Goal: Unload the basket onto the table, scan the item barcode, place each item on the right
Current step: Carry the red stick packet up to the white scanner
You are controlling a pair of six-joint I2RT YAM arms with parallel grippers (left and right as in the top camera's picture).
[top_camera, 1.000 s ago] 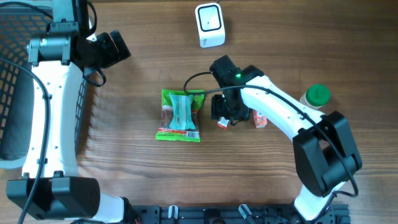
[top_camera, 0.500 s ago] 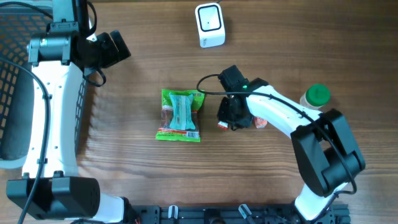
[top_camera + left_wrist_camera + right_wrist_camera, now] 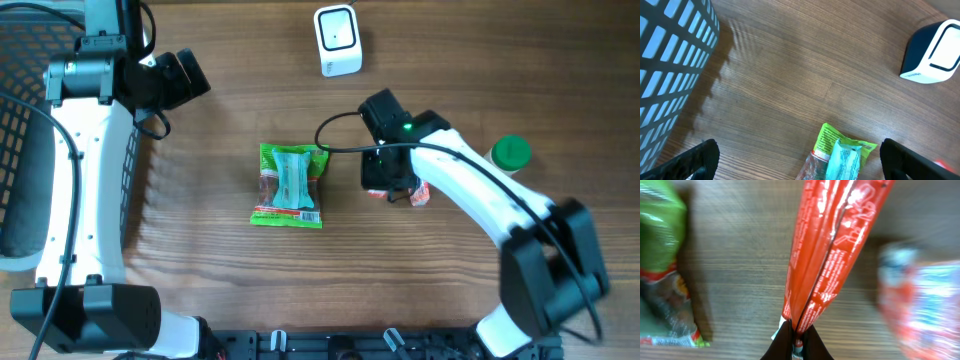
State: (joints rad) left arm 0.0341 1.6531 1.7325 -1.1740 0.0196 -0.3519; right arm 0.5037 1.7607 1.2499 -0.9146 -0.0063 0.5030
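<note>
Right wrist: right fingers (image 3: 780, 345) clenched on red packet (image 3: 835, 245); left wrist: left fingers (image 3: 695, 160) spread wide.

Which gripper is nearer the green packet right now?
Right. Right gripper, shut on a red packet, sits just beside the green packet; left gripper hangs open farther away, by the basket.

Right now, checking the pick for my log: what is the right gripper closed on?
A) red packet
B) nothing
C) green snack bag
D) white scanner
A: the right wrist view shows the right gripper pinching the end of the red packet.
</note>
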